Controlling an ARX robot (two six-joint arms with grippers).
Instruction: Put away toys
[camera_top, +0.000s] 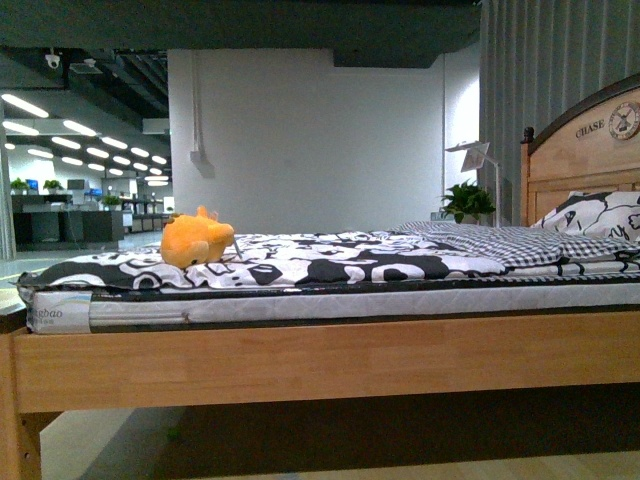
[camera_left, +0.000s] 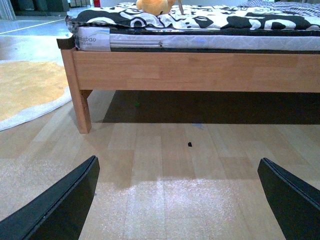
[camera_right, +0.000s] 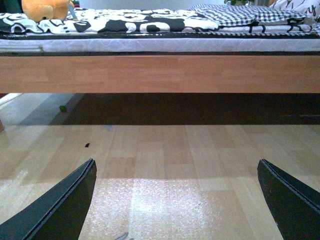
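An orange-yellow plush toy (camera_top: 197, 240) with small tufts on top lies on the black-and-white bedspread near the foot end of the bed. The left wrist view catches its lower part, the toy (camera_left: 154, 6), at the frame's edge; the right wrist view shows the toy (camera_right: 46, 9) too. My left gripper (camera_left: 177, 200) is open, low over the wooden floor, well short of the bed. My right gripper (camera_right: 177, 200) is open too, also above the floor and facing the bed's side rail. Neither arm appears in the front view.
The wooden bed frame (camera_top: 330, 365) spans the front view, with a mattress (camera_top: 300, 303), a checked blanket (camera_top: 500, 243) and a patterned pillow (camera_top: 600, 215) by the headboard. A bed leg (camera_left: 80, 107) and a yellow rug (camera_left: 27, 90) lie left. Dark space runs under the bed.
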